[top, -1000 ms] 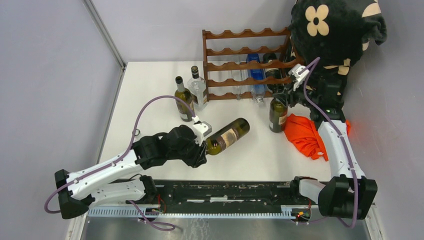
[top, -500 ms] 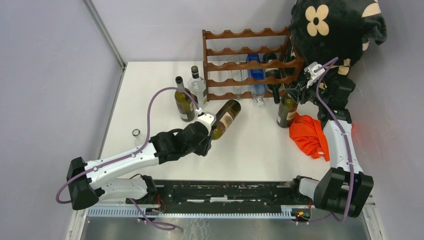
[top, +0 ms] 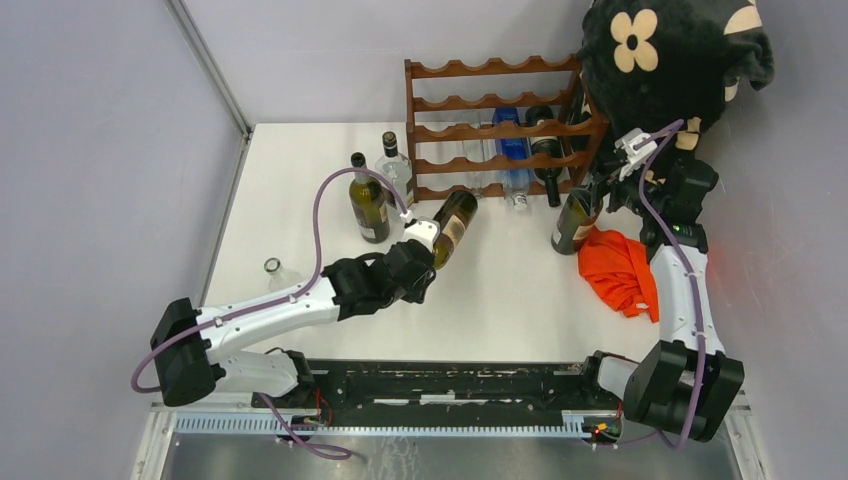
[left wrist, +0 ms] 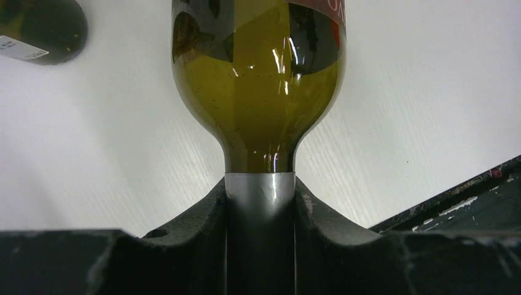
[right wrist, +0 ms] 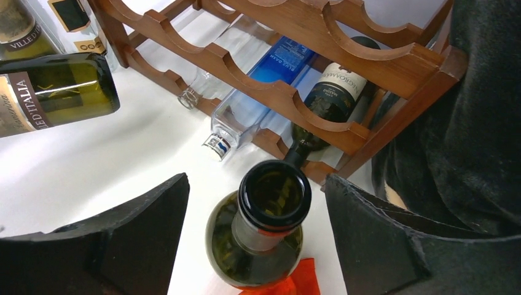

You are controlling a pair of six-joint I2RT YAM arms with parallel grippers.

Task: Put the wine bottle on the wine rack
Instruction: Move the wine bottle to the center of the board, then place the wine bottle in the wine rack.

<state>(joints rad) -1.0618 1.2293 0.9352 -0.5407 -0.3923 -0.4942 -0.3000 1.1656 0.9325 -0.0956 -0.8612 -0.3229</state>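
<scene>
Wooden wine rack (top: 495, 68) with three bottles (top: 515, 150)

The overhead camera looks down from above and behind the arm bases (top: 185, 360), across the white table (top: 300, 200) toward the wine rack (top: 490, 100) at its far edge. The left wrist camera sits tight on the neck of the wine bottle (left wrist: 258, 92) in the left gripper (left wrist: 260, 196). The right wrist camera peers down past the right gripper (right wrist: 255, 184) onto a standing green bottle (right wrist: 246, 252), sharing the rack just beyond with the overhead view.
</scene>
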